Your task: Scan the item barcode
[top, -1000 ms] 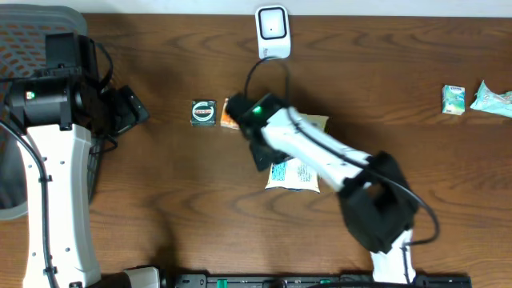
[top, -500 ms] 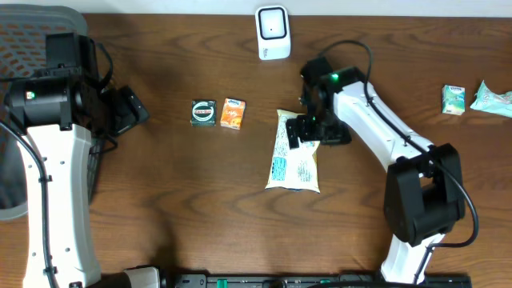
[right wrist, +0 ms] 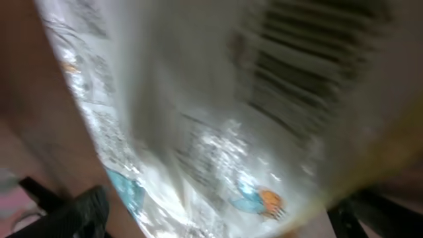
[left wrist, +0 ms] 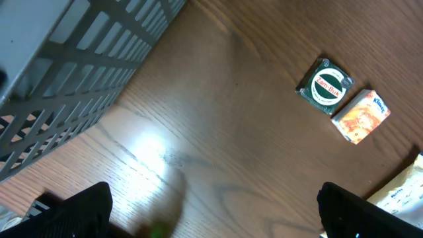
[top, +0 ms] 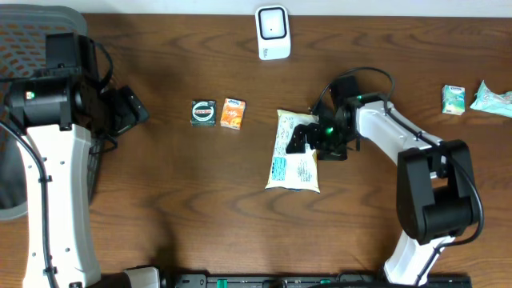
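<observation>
A white plastic packet (top: 293, 160) lies flat on the wooden table, and its barcode (right wrist: 297, 73) shows blurred in the right wrist view. My right gripper (top: 308, 139) hovers low over the packet's upper right part, jaws open on either side of the wrapper (right wrist: 198, 152) and holding nothing. The white scanner (top: 272, 33) stands at the table's back edge, above the packet. My left gripper (top: 130, 110) stands open and empty at the far left, over bare wood (left wrist: 218, 215).
A green round-label tin (top: 203, 112) and an orange pack (top: 233, 114) lie left of the packet. Two small green-white packs (top: 454, 99) (top: 491, 98) lie at the far right. A grey slatted basket (left wrist: 66, 79) stands beside the left arm.
The right arm swung from over the small items to the right side, then brought its gripper down onto the packet's upper right. Its jaws opened wider. The left arm stayed still.
</observation>
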You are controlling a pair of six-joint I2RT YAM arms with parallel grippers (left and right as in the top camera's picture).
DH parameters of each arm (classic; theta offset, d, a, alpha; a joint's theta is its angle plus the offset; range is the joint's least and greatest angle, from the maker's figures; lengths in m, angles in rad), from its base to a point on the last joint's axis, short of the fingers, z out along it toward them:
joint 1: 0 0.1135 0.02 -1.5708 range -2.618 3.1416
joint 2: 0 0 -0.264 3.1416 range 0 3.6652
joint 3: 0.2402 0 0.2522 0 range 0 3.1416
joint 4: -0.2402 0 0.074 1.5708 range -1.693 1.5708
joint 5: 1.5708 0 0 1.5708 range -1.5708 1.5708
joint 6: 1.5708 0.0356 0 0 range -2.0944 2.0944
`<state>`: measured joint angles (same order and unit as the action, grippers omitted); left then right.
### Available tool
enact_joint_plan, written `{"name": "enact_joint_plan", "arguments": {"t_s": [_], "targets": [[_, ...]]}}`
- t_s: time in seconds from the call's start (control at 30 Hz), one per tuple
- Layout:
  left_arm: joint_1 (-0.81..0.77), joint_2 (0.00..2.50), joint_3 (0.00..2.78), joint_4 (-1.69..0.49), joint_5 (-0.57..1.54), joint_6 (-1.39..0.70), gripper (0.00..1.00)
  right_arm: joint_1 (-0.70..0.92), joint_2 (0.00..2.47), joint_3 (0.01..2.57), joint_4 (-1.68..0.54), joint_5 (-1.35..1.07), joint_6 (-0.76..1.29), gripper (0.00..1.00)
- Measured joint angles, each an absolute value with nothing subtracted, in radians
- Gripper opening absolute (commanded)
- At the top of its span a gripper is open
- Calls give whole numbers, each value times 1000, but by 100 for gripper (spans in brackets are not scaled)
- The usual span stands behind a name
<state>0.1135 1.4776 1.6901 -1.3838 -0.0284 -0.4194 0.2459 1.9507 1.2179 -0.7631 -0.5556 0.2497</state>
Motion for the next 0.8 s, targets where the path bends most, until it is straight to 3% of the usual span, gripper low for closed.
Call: {"name": "enact_joint_plan", "arguments": {"t_s": [0.07,0.13,0.17,0.2,0.6,0.8], "targets": [[113,1478,1690,-1383,-28,-419,98,253,1934,1182,-693,-579,274,87],[113,1478,1690,-1384,-29,-419,98,262,1924,1148,-629,-593,298,63],[113,1478,1690,-1383,-29,-420,98,266,1923,1130,-598,-599,304,45],[113,1478,1690,-1383,-29,-420,98,269,1923,1116,-576,-606,310,1],[113,1478,1690,-1383,-29,-420,98,236,1926,1113,-558,-733,319,1],[113,1478,1690,-1383,-29,-419,98,213,1781,1145,-558,-772,287,1]]}}
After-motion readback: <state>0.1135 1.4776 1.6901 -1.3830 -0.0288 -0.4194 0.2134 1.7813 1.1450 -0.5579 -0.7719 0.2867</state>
